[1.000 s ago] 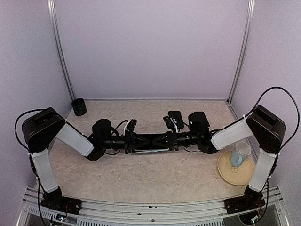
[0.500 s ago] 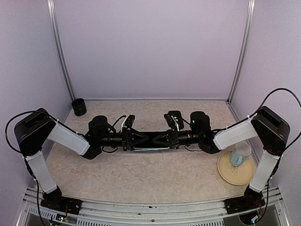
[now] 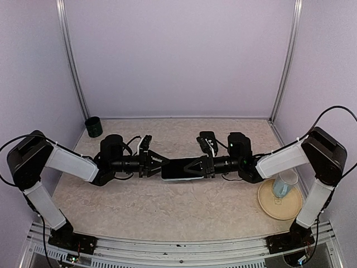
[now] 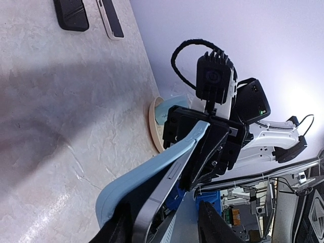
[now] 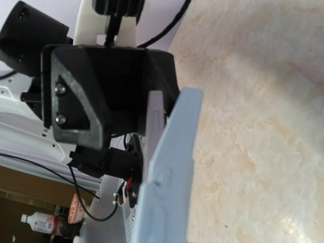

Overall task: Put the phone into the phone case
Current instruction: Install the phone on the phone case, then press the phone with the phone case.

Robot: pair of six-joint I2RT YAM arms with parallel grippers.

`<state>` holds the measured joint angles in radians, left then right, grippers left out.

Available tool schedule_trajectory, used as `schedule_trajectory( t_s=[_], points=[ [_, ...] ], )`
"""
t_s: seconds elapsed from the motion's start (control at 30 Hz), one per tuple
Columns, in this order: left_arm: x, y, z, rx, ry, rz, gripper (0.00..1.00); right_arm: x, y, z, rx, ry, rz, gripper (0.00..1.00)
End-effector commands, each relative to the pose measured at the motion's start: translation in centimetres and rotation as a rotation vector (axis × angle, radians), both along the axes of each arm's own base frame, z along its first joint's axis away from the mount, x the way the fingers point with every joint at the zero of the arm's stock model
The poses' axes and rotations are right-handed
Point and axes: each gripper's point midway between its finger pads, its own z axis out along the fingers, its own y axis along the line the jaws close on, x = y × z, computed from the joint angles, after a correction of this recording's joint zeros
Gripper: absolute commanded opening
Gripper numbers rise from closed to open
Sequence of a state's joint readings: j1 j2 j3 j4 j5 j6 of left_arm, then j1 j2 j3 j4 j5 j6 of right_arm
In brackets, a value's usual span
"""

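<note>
Dark cup point(image 3: 93, 127): upright on the table point(image 3: 184, 209), well behind and to the left of the left claw; its inside cannot be made out.
Left claw point(image 3: 158, 165): jaws spread in a V and gripping nothing; the near end of the phone case sits just between its fingertips point(image 4: 117, 230).
Phone case point(image 4: 132, 183): pale blue, held off the table between the two claws; its end nearest the left claw bows away from the phone.
Phone point(image 4: 161, 195): silver-edged, lying along the case and pressed to it at the right claw's end; whether it is fully seated cannot be told.
Right claw point(image 3: 193, 166): jaws closed tight on the case and phone together.
Plate point(image 3: 266, 207): tan, on the table, to the right of the right claw and nearer the arm bases.
Light blue cup point(image 3: 285, 183): upright on the plate; contents not discernible.
Change, left arm: a second ago the left claw was closed on the case's left end; it has since opened and drawn back leftward.
Change, right arm: grip unchanged; the case remains in nearly the same spot.
Change, containers: both cups and the plate have not moved.
</note>
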<state>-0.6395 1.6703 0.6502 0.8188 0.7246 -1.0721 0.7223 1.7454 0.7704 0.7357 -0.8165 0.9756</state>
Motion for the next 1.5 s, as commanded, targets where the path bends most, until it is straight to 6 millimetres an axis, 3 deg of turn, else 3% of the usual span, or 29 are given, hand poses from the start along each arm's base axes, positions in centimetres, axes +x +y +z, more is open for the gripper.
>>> schedule_trajectory(
  t_s=[0.0,0.23,0.6,0.97,1.3,1.47],
  points=[
    [0.8,1.3,0.0,0.039,-0.040,0.057,0.44,-1.0,-0.5,2.9,0.060,-0.102,0.052,0.00],
    [0.6,1.7,0.6,0.060,-0.083,0.059,0.45,-2.0,-0.8,3.7,0.072,-0.176,0.099,0.00],
    [-0.5,1.6,1.8,0.050,-0.160,0.019,0.55,-3.7,-1.5,4.0,0.072,-0.337,0.185,0.00],
    [-3.1,-0.1,4.2,-0.034,-0.239,-0.105,0.70,-6.4,-2.3,5.4,0.130,-0.470,0.274,0.00],
    [-5.5,-1.1,5.7,-0.117,-0.258,-0.206,0.76,-6.6,-2.3,5.4,0.114,-0.500,0.273,0.00],
    [-6.6,-1.5,5.7,-0.130,-0.260,-0.247,0.73,-6.6,-2.2,5.7,0.122,-0.505,0.270,0.00]
  ],
)
